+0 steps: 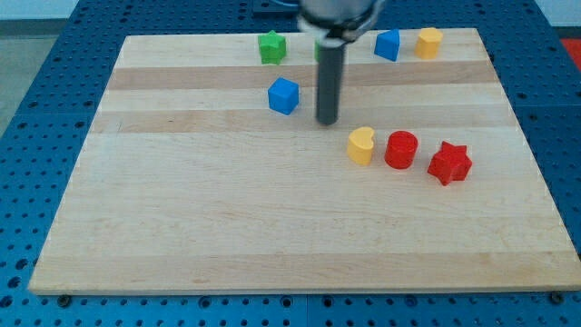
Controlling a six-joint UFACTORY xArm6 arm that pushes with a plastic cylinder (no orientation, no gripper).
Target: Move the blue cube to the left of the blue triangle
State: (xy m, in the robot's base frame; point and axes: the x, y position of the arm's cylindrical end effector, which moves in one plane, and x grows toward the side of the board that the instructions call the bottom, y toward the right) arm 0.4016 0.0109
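Observation:
The blue cube (283,95) sits on the wooden board in the upper middle of the view. My tip (327,121) is just to the cube's right, a small gap apart from it. The blue triangle (388,44) lies near the board's top edge, up and to the right of the rod. The rod rises straight up from the tip and hides part of a green block (319,47) behind it.
A green star (271,47) lies at the top edge left of the rod. A yellow block (428,42) sits right of the blue triangle. A yellow heart (361,145), a red cylinder (400,150) and a red star (449,163) form a row at centre right.

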